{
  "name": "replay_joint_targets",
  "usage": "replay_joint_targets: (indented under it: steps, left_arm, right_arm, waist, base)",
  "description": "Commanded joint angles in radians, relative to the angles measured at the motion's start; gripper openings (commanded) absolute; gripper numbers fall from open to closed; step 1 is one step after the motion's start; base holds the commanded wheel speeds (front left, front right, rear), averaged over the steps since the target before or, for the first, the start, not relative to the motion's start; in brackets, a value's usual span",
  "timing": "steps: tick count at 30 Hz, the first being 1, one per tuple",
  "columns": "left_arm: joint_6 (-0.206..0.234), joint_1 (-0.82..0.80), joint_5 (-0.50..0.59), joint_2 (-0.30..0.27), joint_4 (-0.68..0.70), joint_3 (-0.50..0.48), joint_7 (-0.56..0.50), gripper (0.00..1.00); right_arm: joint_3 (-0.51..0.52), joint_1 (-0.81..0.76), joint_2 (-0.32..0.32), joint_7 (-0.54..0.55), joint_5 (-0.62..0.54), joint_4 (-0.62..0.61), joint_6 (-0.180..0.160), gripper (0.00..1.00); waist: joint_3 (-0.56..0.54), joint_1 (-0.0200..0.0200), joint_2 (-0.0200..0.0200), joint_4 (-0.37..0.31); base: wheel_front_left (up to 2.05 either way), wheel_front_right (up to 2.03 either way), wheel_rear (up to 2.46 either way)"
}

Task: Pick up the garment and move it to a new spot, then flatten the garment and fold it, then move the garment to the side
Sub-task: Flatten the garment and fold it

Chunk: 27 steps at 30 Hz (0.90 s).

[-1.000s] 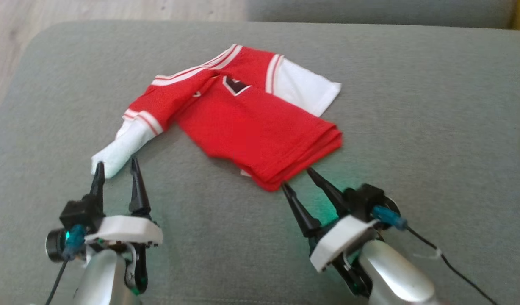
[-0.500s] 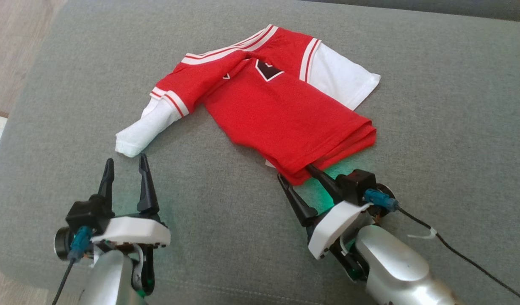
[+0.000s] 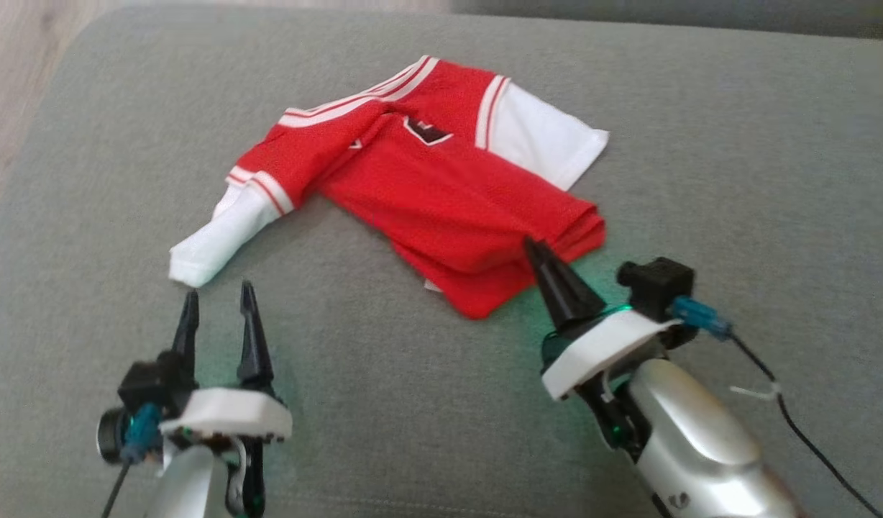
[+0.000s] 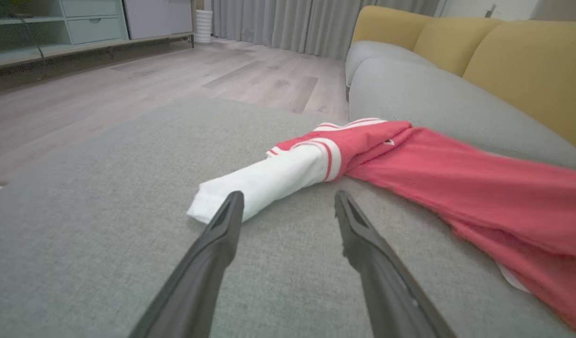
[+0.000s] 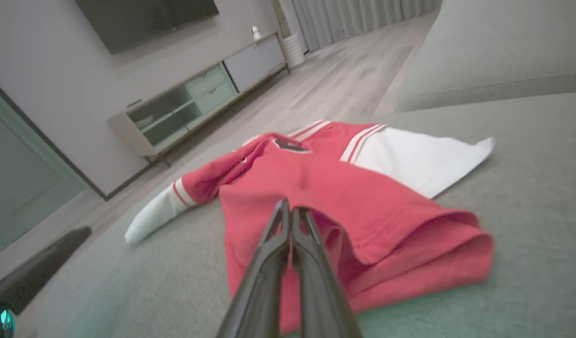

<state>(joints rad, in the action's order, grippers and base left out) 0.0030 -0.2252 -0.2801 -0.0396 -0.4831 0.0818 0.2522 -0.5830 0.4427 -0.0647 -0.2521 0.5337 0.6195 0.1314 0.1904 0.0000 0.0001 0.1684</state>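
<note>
A red garment point(image 3: 441, 194) with white sleeves lies partly folded on the grey sofa seat point(image 3: 736, 180). My right gripper point(image 3: 533, 244) is shut on the top layer of the garment's near hem point(image 5: 339, 188), its two fingers pressed together at the fabric point(image 5: 290, 209), and the cloth bunches up around them. My left gripper point(image 3: 217, 291) stands open just short of the white left sleeve's cuff point(image 3: 197, 262). In the left wrist view the cuff point(image 4: 208, 206) lies at the left fingertip and the gap between the left gripper's tips point(image 4: 288, 195) holds nothing.
Wood floor point(image 3: 10, 86) lies past the seat's left edge. Yellow back cushions point(image 4: 504, 51) rise beyond the garment. A low TV cabinet point(image 5: 199, 103) stands across the room. A black cable point(image 3: 794, 424) trails from my right wrist.
The right gripper went from open at the hem to shut on its top layer, further over the garment. The left gripper stays open near the cuff. The head camera shifted.
</note>
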Motion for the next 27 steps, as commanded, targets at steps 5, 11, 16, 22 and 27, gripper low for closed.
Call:
replay_joint_targets:
  steps: [5, 11, 16, 22, 27]
  left_arm:
    - [-0.005, 0.042, 0.014, -0.011, 0.01, -0.039, 0.009, 1.0]
    - [-0.006, 0.092, 0.009, -0.011, -0.011, -0.025, 0.009, 1.0]
    - [-0.004, 0.116, 0.002, -0.011, -0.02, -0.006, 0.01, 1.0]
    - [0.0, 0.119, -0.003, -0.011, -0.015, 0.017, 0.01, 1.0]
    - [-0.005, 0.098, -0.006, -0.011, -0.017, 0.04, 0.01, 1.0]
  right_arm:
    - [0.106, -0.1, 0.007, -0.01, -0.03, -0.129, -0.001, 0.0]
    - [0.19, -0.19, -0.051, -0.01, -0.025, -0.241, -0.001, 0.0]
    - [0.234, -0.243, -0.117, -0.009, -0.014, -0.326, -0.001, 0.0]
    - [0.295, -0.289, -0.171, 0.047, -0.006, -0.414, -0.001, 0.0]
    - [0.343, -0.303, -0.171, 0.083, -0.026, -0.401, -0.001, 0.0]
  waist:
    - [-0.077, 0.0, -0.0001, -0.089]
    - [-0.134, 0.0, -0.0001, -0.161]
    - [-0.152, 0.0, -0.0001, -0.192]
    - [-0.123, 0.0, -0.0001, -0.191]
    - [-0.086, 0.0, -0.0001, -0.162]
  base:
    - [0.0, 0.0, 0.0]
    - [0.0, 0.0, 0.0]
    - [0.0, 0.0, 0.0]
    - [0.0, 0.0, 0.0]
    - [0.0, 0.0, 0.0]
